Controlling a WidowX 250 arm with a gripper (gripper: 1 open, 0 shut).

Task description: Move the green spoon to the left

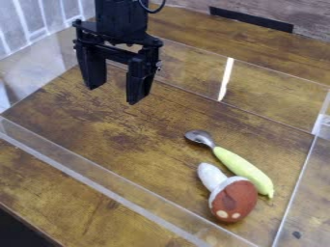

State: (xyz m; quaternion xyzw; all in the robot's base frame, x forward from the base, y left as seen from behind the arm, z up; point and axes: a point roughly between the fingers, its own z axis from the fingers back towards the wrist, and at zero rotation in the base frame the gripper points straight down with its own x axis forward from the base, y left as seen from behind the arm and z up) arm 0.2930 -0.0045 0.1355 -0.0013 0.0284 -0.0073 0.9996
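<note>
Hanging over the upper left of the table [77, 130] with jaws spread and empty, the gripper [114, 85] is well apart from the spoon [236, 160], so the reach seems not yet begun. That spoon lies at lower right, its handle just beside a mushroom [227, 196] (possibly touching), on dark wood planks fenced by clear walls [226, 79].

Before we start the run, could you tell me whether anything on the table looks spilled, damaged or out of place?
Nothing stands out. The yellow-green plastic spoon with a silver bowl lies flat beside the toppled brown-capped toy mushroom; the open black gripper hangs apart.
</note>
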